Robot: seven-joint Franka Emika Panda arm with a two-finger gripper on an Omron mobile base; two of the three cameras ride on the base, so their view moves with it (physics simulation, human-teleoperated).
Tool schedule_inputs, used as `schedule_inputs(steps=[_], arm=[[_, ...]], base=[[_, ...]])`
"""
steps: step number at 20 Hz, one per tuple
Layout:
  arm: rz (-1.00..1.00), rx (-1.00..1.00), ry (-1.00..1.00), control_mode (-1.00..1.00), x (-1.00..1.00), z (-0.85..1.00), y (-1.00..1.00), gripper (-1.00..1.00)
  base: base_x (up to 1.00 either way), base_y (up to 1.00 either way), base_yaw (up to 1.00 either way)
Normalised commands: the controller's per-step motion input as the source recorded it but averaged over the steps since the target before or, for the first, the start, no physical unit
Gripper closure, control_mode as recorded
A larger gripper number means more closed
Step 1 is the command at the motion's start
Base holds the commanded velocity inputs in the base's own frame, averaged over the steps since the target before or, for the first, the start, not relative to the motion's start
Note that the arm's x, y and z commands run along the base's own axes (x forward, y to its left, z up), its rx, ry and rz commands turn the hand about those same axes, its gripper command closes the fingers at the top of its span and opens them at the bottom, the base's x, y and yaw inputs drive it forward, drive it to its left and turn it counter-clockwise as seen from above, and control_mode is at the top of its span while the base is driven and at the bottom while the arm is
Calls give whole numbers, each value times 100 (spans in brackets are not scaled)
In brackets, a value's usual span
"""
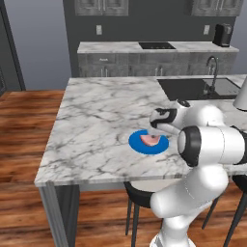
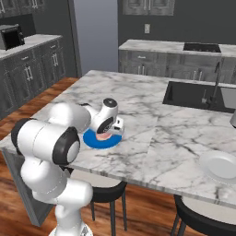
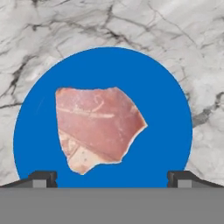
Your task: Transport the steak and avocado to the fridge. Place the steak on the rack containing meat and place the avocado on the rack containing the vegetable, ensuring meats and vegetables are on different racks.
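With jaws spread wide, the gripper [image 3: 112, 177] is poised above the steak [image 3: 97, 127], ungrasped on its blue plate [image 3: 166, 105]; all transport is judged pending

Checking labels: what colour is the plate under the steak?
Solid blue plate, clearest in the hand view.

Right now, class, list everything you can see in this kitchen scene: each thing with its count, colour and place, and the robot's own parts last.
steak: one, pink with a paler edge, lying flat on the blue plate.
blue plate: one, round, on the island counter near its front edge.
island counter: one, grey-veined white marble.
sink: one, dark, set into the island with a faucet.
white plate: one, on the island's near right corner.
stools: two, black, under the island's front edge.
back counter: one, marble, with a black cooktop.
claw: one, dark fingertips, open, above the steak.
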Motion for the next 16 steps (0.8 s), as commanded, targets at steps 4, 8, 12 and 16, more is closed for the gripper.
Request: schedule_inputs(steps=[4,8,12,16], arm=[[0,2,0,-100,39,-21,-2,-100],[0,3,0,-100,27,-23,-8,-100],[0,4,0,-100,11,-20,-6,-100],[0,0,0,-100,0,-16,0,-100]], base=[[0,0,0],[0,0,0],[0,0,0],[0,0,0]])
